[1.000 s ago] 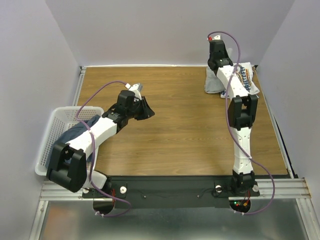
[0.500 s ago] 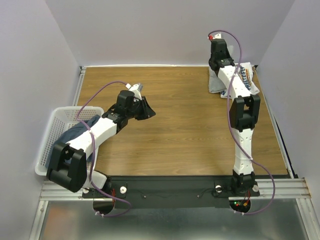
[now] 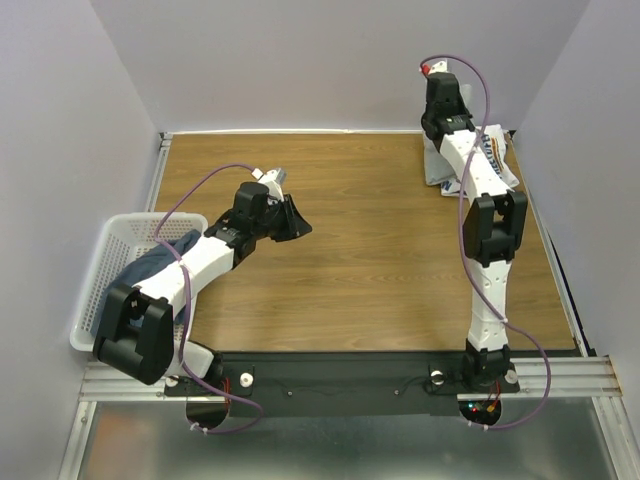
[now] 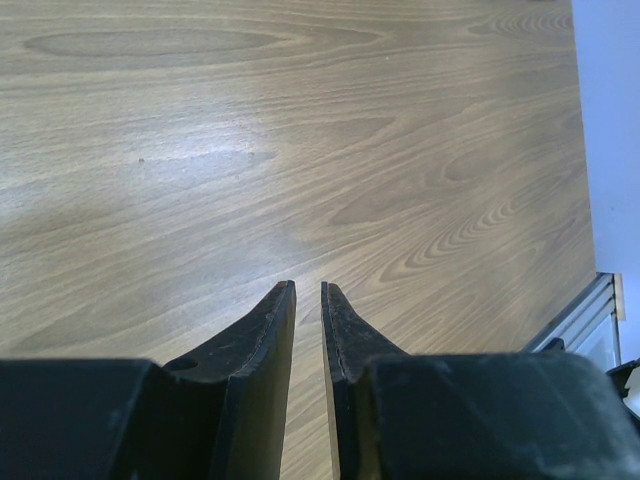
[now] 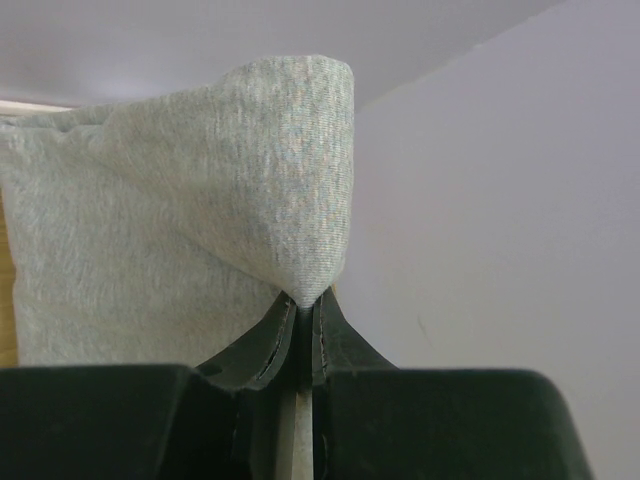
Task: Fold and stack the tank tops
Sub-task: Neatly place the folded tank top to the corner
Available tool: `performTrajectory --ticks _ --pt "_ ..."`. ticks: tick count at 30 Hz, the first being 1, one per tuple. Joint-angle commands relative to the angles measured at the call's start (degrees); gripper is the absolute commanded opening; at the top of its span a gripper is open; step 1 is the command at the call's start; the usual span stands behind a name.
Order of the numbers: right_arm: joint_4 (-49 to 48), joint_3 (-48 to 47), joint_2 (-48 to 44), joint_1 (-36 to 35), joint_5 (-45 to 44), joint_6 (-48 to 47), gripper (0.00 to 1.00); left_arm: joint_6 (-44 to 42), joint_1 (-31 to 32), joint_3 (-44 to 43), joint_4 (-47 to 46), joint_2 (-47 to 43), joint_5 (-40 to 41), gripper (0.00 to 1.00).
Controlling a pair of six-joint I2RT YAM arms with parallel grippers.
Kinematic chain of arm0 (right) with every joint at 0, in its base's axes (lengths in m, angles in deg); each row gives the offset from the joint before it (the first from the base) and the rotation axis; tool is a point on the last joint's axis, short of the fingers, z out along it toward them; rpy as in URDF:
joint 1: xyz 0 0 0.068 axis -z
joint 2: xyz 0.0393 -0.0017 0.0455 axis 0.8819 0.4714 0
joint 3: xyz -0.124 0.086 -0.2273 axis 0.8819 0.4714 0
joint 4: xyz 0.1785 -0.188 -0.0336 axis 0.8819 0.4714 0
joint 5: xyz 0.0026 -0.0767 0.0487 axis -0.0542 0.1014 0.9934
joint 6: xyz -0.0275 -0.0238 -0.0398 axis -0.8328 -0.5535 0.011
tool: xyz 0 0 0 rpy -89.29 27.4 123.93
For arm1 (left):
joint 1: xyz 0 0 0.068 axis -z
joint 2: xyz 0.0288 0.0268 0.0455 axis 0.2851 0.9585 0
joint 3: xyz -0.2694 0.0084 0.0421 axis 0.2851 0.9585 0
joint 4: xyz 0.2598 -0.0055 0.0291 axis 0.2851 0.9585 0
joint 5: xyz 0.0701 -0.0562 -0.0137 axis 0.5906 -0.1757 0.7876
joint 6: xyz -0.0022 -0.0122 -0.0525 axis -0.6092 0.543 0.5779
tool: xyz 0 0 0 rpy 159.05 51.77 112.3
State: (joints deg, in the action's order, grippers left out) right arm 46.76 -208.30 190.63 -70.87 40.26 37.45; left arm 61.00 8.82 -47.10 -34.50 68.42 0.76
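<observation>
Lying in the basket off the table's near left edge, the blue top is bunched up, with the left arm passing over its right side. Farther in, the left gripper hangs over bare wood left of the table's middle. In the wrist view, the left gripper has its fingers a narrow slit apart with nothing between them, only wood grain below.

Beyond that, the right arm stretches straight up the right side to the far right corner. There the right gripper is pinched tight on a fold of the grey top; the cloth rises from the jaws in a peak, with the wall behind it. From above, the grey top shows just left of the arm's forearm, and the printed top lies just right of it, its blue lettering partly visible. Whether the two tops overlap under the arm cannot be told.
</observation>
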Motion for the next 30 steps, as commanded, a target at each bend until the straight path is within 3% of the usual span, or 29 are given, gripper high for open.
performTrajectory --ticks 1,20,25,27,28,30 --pt "-5.7 0.8 -5.8 0.7 -1.7 -1.0 0.04 -0.2 -0.2 0.4 -2.2 -0.5 -1.2 0.28" --pt "-6.2 6.5 -3.8 7.8 2.4 3.3 0.03 0.1 -0.2 0.7 -2.9 1.7 -2.6 0.28" --pt "-6.2 6.4 -0.2 8.7 2.7 4.7 0.11 0.1 -0.2 0.6 -2.9 2.0 -3.0 0.28" --pt "-6.2 6.2 1.2 10.0 2.5 5.7 0.28 0.0 -0.2 0.7 -2.9 2.1 -3.1 0.28" --pt "-6.2 6.1 1.5 10.2 2.2 6.2 0.49 -0.1 -0.2 0.7 -2.9 2.4 -3.2 0.28" --pt "-6.2 5.8 1.5 10.4 2.0 7.6 0.74 0.0 -0.2 0.5 -2.9 2.4 -3.2 0.28"
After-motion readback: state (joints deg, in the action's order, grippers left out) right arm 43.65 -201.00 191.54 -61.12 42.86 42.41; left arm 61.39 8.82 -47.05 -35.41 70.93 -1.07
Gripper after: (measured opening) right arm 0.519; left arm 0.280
